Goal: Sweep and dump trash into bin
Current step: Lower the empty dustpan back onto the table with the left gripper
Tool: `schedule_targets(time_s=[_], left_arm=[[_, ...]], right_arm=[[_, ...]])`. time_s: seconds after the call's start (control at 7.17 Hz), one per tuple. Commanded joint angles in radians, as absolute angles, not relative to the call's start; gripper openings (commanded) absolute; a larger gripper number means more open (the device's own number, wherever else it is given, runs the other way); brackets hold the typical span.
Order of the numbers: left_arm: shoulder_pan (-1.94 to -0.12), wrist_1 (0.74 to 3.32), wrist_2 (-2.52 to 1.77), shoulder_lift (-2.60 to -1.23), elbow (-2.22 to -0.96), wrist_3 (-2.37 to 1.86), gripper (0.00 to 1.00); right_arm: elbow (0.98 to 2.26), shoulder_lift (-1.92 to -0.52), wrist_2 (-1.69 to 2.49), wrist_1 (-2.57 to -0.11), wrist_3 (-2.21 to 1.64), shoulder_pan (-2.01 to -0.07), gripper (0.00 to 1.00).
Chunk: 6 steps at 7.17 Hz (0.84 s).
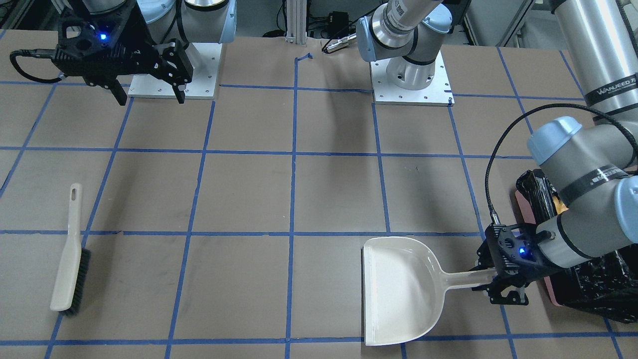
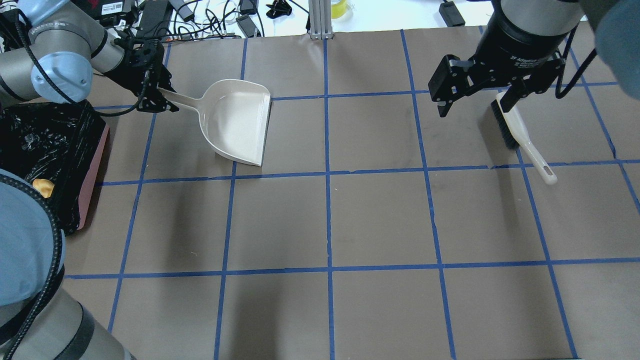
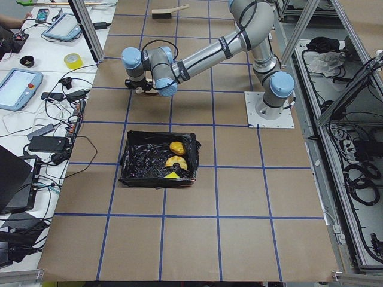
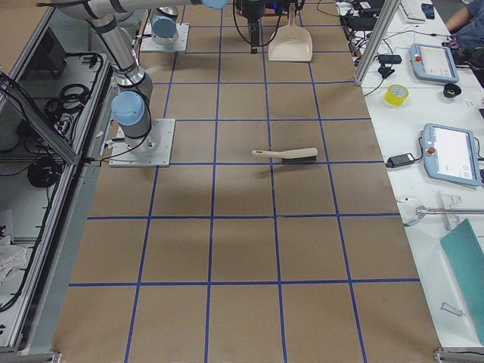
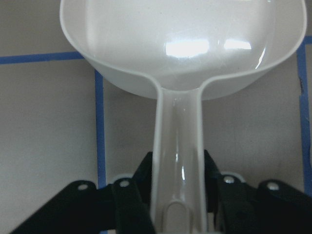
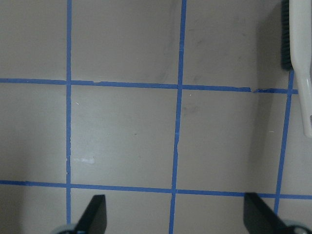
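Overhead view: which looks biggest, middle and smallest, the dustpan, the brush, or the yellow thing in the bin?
Largest: dustpan.
Middle: brush.
Smallest: yellow thing in the bin, though it is partly hidden.

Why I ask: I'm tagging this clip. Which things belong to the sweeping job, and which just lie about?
Job: trash, already inside the bin; dustpan, in the left gripper; brush.
Lying about: yellow tape roll; touchscreen pendants; cables.

The site is a robotics laboratory. The table is covered in brown paper marked with a blue tape grid. Robot arms are bolted to the table on white base plates. A white bench beside the table carries teach pendants, a yellow tape roll and loose cables.
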<state>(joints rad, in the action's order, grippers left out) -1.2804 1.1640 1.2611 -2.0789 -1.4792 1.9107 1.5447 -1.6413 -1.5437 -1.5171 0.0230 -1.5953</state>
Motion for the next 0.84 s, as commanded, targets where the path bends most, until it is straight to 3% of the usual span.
schedule_targets(time_s=[0.0, 0.14, 0.28, 0.42, 0.7], left_arm=[[-1.281, 1.158, 1.258, -2.082, -1.490, 1.922, 0.00], [-1.281, 1.160, 1.256, -2.083, -1.491, 1.922, 0.54], [-1.281, 1.160, 1.256, -2.080, -1.493, 1.918, 0.84], [-1.279, 1.160, 1.256, -2.072, -1.494, 1.910, 0.92], [-1.295, 1.178, 1.259, -2.024, -1.485, 1.832, 0.93]], right_arm=[[1.545, -1.641, -1.546, -1.517, 0.023, -1.595, 1.00], [1.545, -1.641, -1.546, -1.517, 0.023, -1.595, 1.00], [1.545, -1.641, -1.546, -1.517, 0.023, -1.595, 1.00], [1.545, -1.641, -1.546, -1.516, 0.025, -1.595, 1.00], [1.545, -1.641, -1.548, -1.516, 0.023, -1.595, 1.00]])
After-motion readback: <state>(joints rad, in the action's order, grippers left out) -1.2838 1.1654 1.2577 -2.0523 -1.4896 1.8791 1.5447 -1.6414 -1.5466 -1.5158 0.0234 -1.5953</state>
